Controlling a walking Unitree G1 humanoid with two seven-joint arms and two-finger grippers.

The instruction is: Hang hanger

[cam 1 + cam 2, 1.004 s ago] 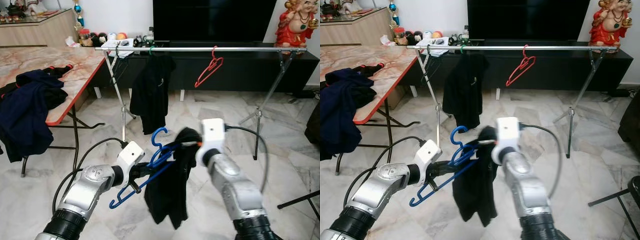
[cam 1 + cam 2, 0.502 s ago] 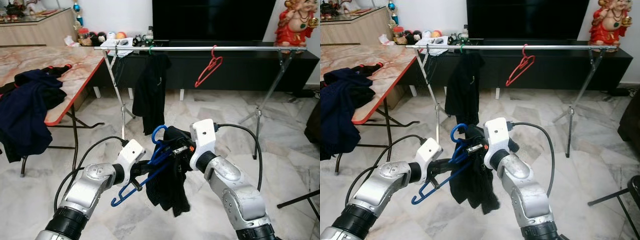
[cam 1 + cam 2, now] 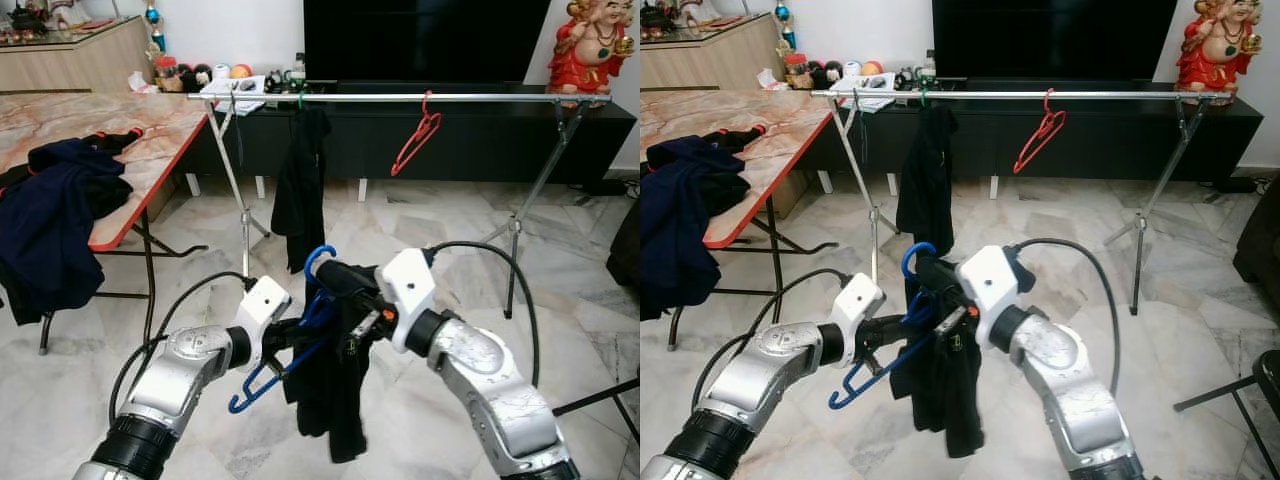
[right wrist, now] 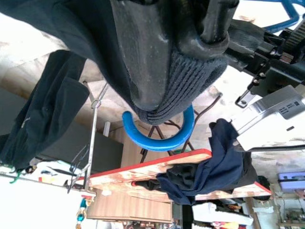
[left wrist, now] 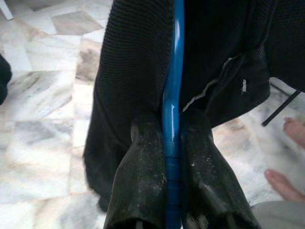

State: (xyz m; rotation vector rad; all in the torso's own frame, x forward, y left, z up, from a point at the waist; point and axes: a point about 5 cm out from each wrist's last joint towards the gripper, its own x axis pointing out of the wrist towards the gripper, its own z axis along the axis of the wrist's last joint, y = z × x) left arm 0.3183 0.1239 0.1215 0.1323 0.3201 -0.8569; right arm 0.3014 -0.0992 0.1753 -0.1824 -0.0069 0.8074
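Since the earlier frame, your right gripper has swung leftward, pinching the black garment beside the hook. Your left gripper clamps the blue hanger, well short of the rail; dressing continues.

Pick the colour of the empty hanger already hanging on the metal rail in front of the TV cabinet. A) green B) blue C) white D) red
D: the bare hanger hooked on the rail is red; the blue hanger is down in the left gripper, carrying a black garment.
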